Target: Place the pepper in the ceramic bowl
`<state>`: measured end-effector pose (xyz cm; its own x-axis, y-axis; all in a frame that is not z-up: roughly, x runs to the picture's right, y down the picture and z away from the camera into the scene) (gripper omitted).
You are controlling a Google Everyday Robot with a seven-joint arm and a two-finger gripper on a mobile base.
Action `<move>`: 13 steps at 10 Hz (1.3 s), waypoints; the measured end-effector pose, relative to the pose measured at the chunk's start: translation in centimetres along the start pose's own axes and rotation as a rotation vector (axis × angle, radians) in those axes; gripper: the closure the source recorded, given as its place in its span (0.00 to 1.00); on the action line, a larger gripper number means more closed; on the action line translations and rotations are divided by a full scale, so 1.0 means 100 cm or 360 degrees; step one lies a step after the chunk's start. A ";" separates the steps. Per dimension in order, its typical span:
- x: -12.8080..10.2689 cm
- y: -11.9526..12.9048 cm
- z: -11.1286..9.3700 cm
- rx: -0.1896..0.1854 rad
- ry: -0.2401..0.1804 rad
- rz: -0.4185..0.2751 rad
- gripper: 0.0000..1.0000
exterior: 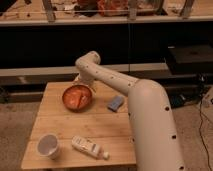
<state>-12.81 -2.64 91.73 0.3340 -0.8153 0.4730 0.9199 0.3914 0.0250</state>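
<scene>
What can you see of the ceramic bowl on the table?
The ceramic bowl is round and shallow, orange-brown with a darker rim and lighter inside, glazed-looking. It sits upright on the wooden table, toward the far side. An orange-red piece, apparently the pepper, lies inside. The gripper hangs at its far rim; contact cannot be told.
</scene>
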 end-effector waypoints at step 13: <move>0.004 -0.002 0.002 0.0002 -0.0003 0.0000 0.20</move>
<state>-12.87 -2.94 92.14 0.3339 -0.8144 0.4747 0.9195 0.3922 0.0261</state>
